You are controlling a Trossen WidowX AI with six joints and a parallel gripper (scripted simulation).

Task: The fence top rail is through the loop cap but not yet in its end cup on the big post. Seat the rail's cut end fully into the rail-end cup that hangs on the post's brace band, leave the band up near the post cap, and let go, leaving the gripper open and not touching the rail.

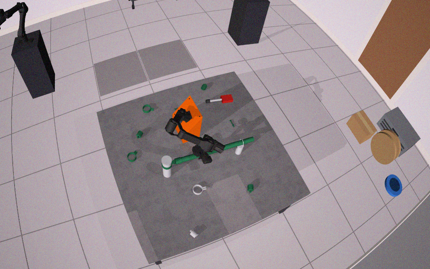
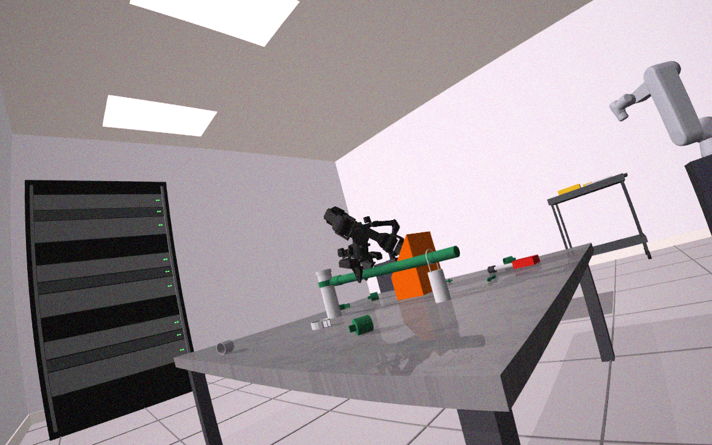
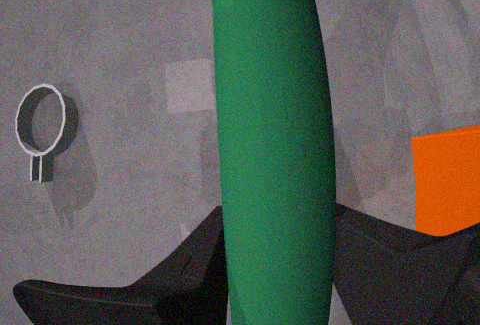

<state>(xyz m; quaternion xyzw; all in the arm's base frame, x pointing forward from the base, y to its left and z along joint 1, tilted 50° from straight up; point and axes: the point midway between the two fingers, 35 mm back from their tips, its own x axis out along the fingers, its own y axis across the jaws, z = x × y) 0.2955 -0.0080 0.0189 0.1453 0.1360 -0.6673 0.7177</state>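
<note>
Top | rail [image 1: 230, 146] horizontal, cut end toward post [image 1: 166, 166] | claw [image 1: 205, 157] clamping rail

— Where does the rail [image 1: 216, 149] sit on the bench [image 1: 276, 173]?

— Across the middle, held above the top: one end at the big post [image 1: 166, 166], the other through the loop cap on the small post [image 1: 239, 148].

— And the pincer [image 1: 205, 157]?

— Clamped around the rail between the posts (nearer the big one). The block [image 1: 191, 117] stands behind it, toward the far edge.

— Anything loose?

— A ring clamp [image 1: 198, 189] lies in front of the rail, toward the near edge.
</note>
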